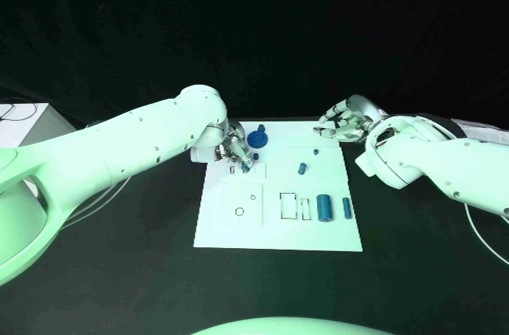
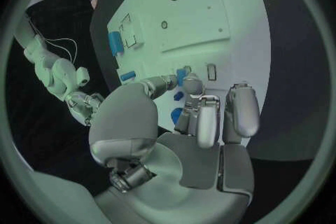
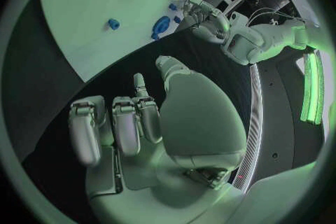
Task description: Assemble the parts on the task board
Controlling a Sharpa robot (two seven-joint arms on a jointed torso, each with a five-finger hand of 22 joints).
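Note:
The white task board (image 1: 271, 221) lies mid-table. My left hand (image 1: 235, 151) hovers over its far left corner and pinches a small blue part (image 2: 181, 77) between thumb and a finger. Just beyond it a round blue part (image 1: 258, 138) sits on the board. A small blue peg (image 1: 302, 168) stands further right. A thick blue cylinder (image 1: 324, 208) and a thin one (image 1: 347, 208) lie near the right edge. My right hand (image 1: 343, 121) hangs at the board's far right corner, fingers loosely bent, holding nothing. The right wrist view shows this hand (image 3: 126, 129) above the dark table beside the board (image 3: 84, 5).
Rectangular slots (image 1: 288, 206) and small round holes (image 1: 240, 211) mark the board's middle and left. A white box (image 1: 21, 125) stands at the table's far left edge. Black table (image 1: 127, 276) surrounds the board.

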